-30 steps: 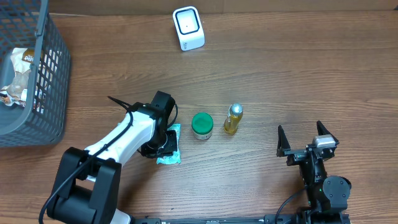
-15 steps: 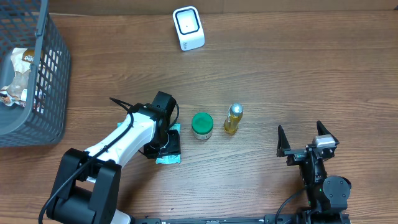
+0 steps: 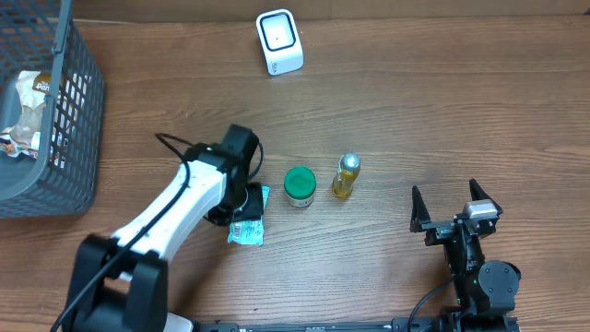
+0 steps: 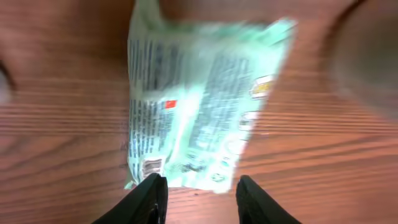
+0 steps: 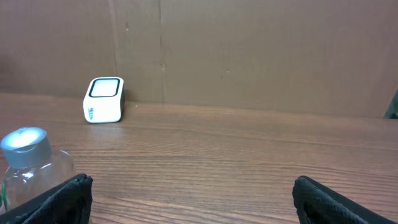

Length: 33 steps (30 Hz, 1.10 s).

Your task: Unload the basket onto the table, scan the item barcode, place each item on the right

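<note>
A pale green printed packet (image 3: 247,227) lies flat on the wooden table, blurred in the left wrist view as the packet (image 4: 199,99). My left gripper (image 3: 241,197) hovers at its near edge. In the wrist view the left gripper (image 4: 200,190) is open, bare wood showing between its fingertips (image 4: 152,193) and the packet's edge just beyond them. The white scanner (image 3: 279,41) stands at the back of the table, seen from the right wrist as the scanner (image 5: 104,99). My right gripper (image 3: 454,207) rests wide open at the front right, holding nothing.
A green-lidded jar (image 3: 299,186) and a small bottle of yellow liquid (image 3: 346,175) stand just right of the packet. The bottle (image 5: 28,162) shows at the left edge of the right wrist view. A grey basket (image 3: 55,120) with packets sits at the far left.
My left gripper has drawn back off the packet, which now lies more exposed and slightly shifted on the table. The right arm has not moved.
</note>
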Motion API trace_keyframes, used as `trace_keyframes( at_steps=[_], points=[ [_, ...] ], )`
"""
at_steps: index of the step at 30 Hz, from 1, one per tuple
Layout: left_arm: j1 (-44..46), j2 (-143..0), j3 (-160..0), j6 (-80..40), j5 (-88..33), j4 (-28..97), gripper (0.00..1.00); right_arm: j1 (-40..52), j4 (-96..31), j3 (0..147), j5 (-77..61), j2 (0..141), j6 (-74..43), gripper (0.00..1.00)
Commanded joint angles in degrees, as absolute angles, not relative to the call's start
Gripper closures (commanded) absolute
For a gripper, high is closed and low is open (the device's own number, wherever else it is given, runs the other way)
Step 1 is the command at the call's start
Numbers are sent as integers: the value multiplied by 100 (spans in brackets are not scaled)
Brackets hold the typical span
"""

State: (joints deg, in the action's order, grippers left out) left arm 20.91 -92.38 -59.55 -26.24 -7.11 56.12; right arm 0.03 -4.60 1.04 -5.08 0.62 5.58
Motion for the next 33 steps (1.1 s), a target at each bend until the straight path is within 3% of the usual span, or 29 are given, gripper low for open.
trace_keyframes(
  at_steps=[1, 2, 3, 16, 33],
  points=[
    [2064, -9011, -6114, -2530, -709, 5795, 79, -8, -443, 45, -462, 16, 565, 0],
    [2064, -9037, -6112, -2528, -698, 5894, 92, -8, -443, 45, -462, 16, 565, 0],
    [2067, -9067, -6110, -2528, -685, 5999, 96, -8, -443, 45, -462, 16, 565, 0],
    [2071, -9183, -5472, -2707, -709, 5902, 96, -8, -443, 45, -462, 16, 565, 0],
    [2064, -9183, -4764, -2724, -709, 4316, 90, -8, -443, 45, -462, 16, 565, 0]
  ],
)
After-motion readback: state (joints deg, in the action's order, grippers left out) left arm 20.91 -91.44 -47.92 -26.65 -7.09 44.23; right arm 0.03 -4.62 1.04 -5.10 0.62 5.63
